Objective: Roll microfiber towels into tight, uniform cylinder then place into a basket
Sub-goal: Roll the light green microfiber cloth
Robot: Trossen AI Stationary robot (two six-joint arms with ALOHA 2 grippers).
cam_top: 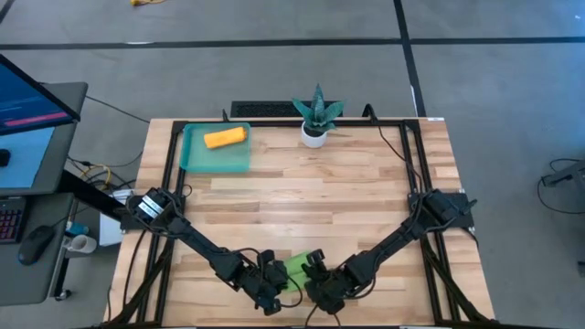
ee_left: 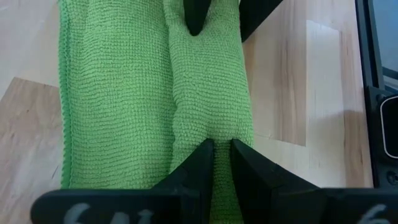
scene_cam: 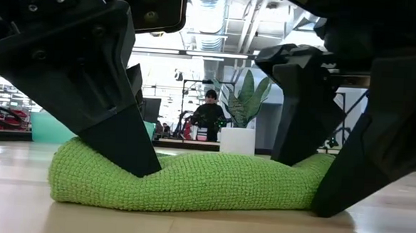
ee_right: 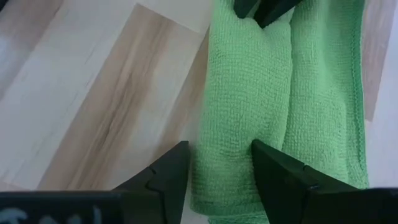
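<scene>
A light wooden bench [cam_top: 302,196] stands on a grey floor, with a small potted plant [cam_top: 316,117] at its far edge. The teal basket [cam_top: 195,160] sits at the far left corner and already holds the rolled orange towel [cam_top: 224,138]. The green towel [cam_top: 297,270] lies at the middle of the near edge, partly rolled, with a flat flap beside the roll. The left hand [ee_left: 221,144] has its fingers nearly together, pinching a ridge at one end of the roll. The right hand [ee_right: 219,157] stands wider, its fingers straddling the other end of the roll, not yet pressing its sides. The step in hand looks like rolling the second towel. Next, both hands would need to turn the roll evenly over the remaining flap, keeping it tight.
</scene>
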